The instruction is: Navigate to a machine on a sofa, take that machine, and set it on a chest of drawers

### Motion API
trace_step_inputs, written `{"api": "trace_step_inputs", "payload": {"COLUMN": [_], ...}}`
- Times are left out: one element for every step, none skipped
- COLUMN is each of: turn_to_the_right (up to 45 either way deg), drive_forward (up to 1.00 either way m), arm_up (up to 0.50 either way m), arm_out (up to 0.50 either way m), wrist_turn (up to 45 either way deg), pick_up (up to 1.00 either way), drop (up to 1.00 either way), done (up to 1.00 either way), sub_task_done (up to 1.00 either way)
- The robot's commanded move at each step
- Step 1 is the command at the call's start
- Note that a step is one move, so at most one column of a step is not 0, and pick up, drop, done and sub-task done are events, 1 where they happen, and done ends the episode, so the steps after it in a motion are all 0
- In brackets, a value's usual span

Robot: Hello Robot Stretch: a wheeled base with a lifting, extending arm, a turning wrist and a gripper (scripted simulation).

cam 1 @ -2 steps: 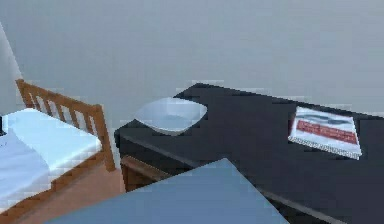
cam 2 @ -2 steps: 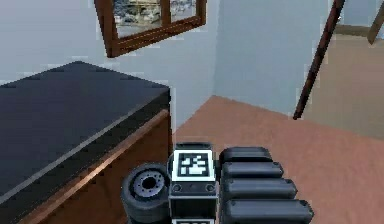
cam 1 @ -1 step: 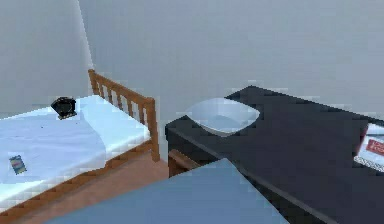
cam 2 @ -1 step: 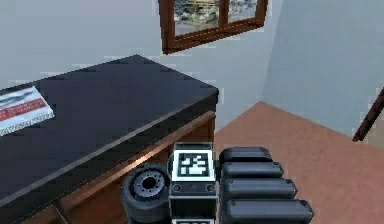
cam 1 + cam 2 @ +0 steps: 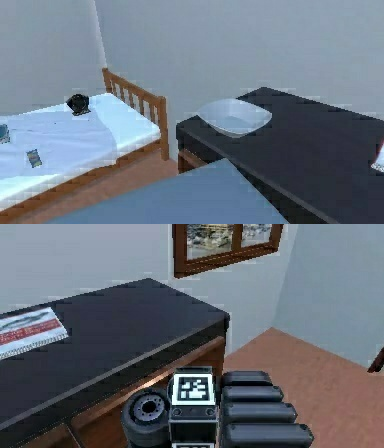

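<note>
A low wooden chest with a black top [image 5: 120, 329] stands just beyond the arm in the arm side view. The same kind of black top [image 5: 300, 150] fills the forward view's right. The arm's dark bar rises from the bottom edge with a white marked square [image 5: 194, 392] at its end. Left of that square sits the gripper [image 5: 148, 420], a dark round body low in front of the chest. Its far end is not clear, so I cannot tell whether it holds anything.
A white bowl [image 5: 234, 117] rests on the black top. A wooden-framed bed [image 5: 140, 100] with white sheets at the forward view's left carries a dark lump [image 5: 78, 103] and small flat items [image 5: 33, 157]. A printed paper [image 5: 28, 329] lies on the chest; a window [image 5: 225, 244] is above.
</note>
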Motion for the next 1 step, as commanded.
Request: {"api": "trace_step_inputs", "payload": {"turn_to_the_right": [0.0], "drive_forward": [0.00], "arm_up": [0.00], "arm_out": [0.28], "wrist_turn": [0.0], "pick_up": [0.00], "drop": [0.00], "done": [0.00], "sub_task_done": [0.00]}}
